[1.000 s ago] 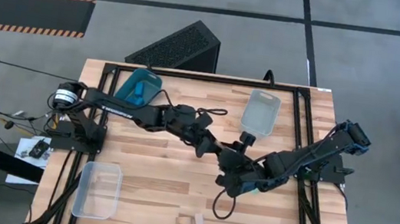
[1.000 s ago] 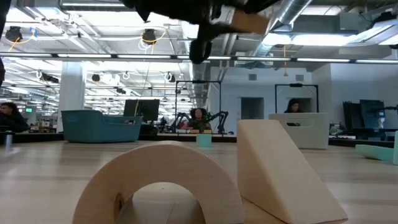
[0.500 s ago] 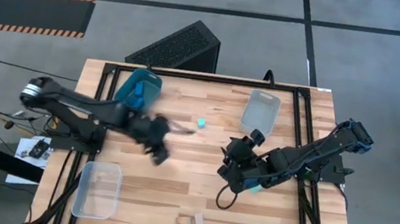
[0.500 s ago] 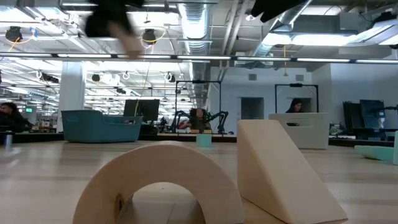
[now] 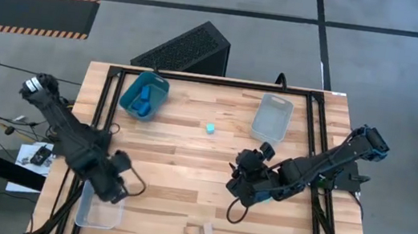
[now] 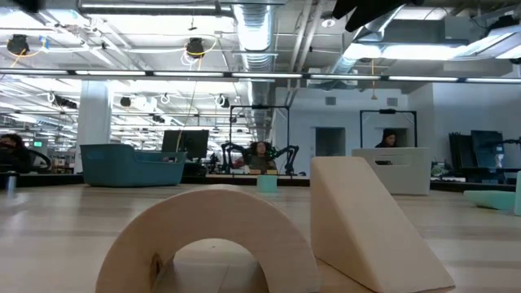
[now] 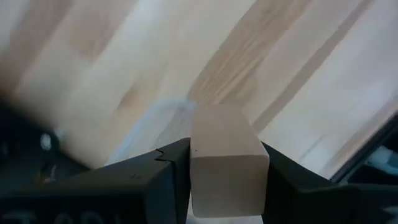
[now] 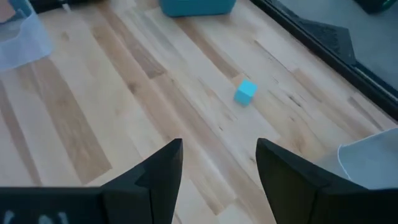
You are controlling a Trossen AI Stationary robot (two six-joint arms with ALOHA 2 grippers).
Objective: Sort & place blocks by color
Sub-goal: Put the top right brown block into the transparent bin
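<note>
My left gripper (image 5: 115, 191) is shut on a tan wood block (image 7: 227, 155) above the near-left clear bin (image 5: 92, 208), whose rim (image 7: 155, 118) shows below it in the left wrist view. My right gripper (image 5: 234, 183) is open and empty above the table's middle right; it also shows in the right wrist view (image 8: 219, 168). A light cyan block (image 5: 210, 128) rests on the table ahead of it and shows in the right wrist view (image 8: 245, 91). A tan arch (image 6: 212, 236) and a tan wedge (image 6: 366, 220) rest on the table near its front edge (image 5: 200, 231). Darker blue blocks (image 5: 143, 100) lie in the teal bin (image 5: 156, 86). My left gripper pinches the tan block by two opposite side faces (image 7: 198, 168) between its two fingers (image 7: 163, 180). One end of the block sticks out past the fingertips. The block is lifted clear, above the bin.
A second clear bin (image 5: 273, 116) stands at the far right and shows at the right wrist view's edge (image 8: 373, 158). A black box (image 5: 186, 47) stands on the floor behind the table. Bare wood lies between the bins.
My left gripper has swung from the table's middle, beside my right gripper, toward the left and near edges, and now hangs over the near-left clear bin, the tan block still in it. My right gripper has stayed about where it was.
</note>
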